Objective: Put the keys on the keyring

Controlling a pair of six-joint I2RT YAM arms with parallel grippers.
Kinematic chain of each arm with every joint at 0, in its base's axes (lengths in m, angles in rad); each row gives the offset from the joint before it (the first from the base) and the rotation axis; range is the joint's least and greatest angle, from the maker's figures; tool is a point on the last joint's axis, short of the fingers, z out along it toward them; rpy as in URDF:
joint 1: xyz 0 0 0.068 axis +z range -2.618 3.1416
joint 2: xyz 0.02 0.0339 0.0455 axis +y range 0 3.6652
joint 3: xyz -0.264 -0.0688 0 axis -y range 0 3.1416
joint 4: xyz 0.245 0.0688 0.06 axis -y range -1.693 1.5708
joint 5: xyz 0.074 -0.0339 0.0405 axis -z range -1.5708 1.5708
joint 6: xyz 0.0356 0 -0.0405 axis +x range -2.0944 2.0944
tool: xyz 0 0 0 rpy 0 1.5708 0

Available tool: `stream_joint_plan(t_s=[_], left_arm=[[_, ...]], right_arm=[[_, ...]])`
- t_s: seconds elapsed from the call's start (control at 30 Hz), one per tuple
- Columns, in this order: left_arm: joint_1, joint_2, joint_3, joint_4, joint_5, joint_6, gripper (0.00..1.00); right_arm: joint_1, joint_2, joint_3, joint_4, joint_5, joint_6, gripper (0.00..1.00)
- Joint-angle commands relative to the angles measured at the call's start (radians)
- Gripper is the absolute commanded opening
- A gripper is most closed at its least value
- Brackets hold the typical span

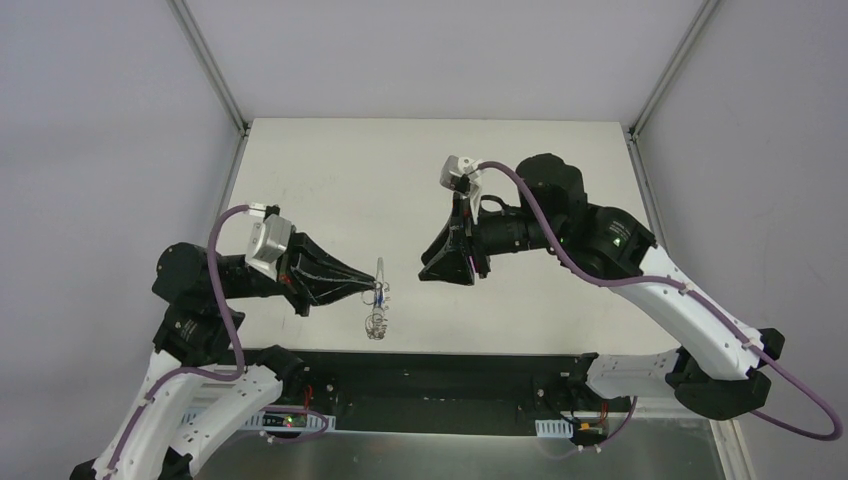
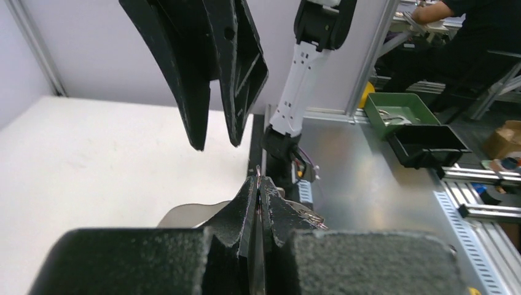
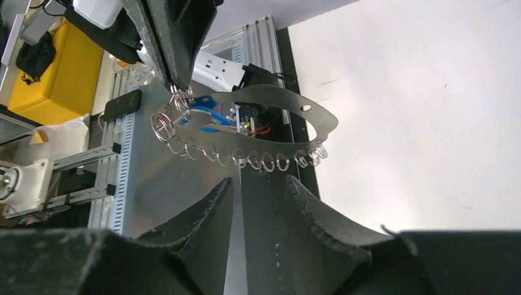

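Observation:
The keyring [image 1: 378, 305] is a thin silvery band with small wire loops along its rim. It hangs off the table from my left gripper [image 1: 377, 289], which is shut on its rim. In the right wrist view the keyring [image 3: 270, 98] shows as a wide oval with loops along its lower edge. The small blue key [image 3: 206, 117] sits by its left end, just under the left gripper [image 3: 177, 86]. My right gripper [image 1: 432, 274] is open and empty, a short way right of the ring. Its fingers [image 3: 209, 209] stand apart below the loops. In the left wrist view the jaws pinch the ring's edge [image 2: 258, 175].
The white table top [image 1: 400, 180] lies beneath both arms. A black base rail [image 1: 430, 365] runs along the near edge. Beside the table stand a green bin [image 2: 399, 110] and a black bin [image 2: 427, 144]. A yellow box [image 3: 49, 67] sits beyond the rail.

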Motion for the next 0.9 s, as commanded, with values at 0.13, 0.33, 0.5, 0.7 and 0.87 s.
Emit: stream_joint_plan(t_s=[0.13, 0.33, 0.5, 0.7, 0.87], left_arm=[[-0.007, 0.005, -0.064, 0.358, -0.059, -0.079, 0.00], [-0.009, 0.007, -0.081, 0.430, -0.072, -0.113, 0.00], [-0.008, 0.006, -0.084, 0.443, -0.068, -0.123, 0.00], [-0.008, 0.005, -0.087, 0.451, -0.060, -0.130, 0.00], [-0.008, 0.005, -0.089, 0.454, -0.057, -0.133, 0.00]], right_arm=[[0.033, 0.035, 0.129, 0.039, -0.112, -0.150, 0.40], [0.052, 0.099, 0.207, 0.028, -0.172, -0.198, 0.41], [0.061, 0.117, 0.220, 0.046, -0.171, -0.216, 0.43], [0.074, 0.142, 0.245, 0.050, -0.168, -0.215, 0.43], [0.088, 0.148, 0.252, 0.072, -0.147, -0.205, 0.40]])
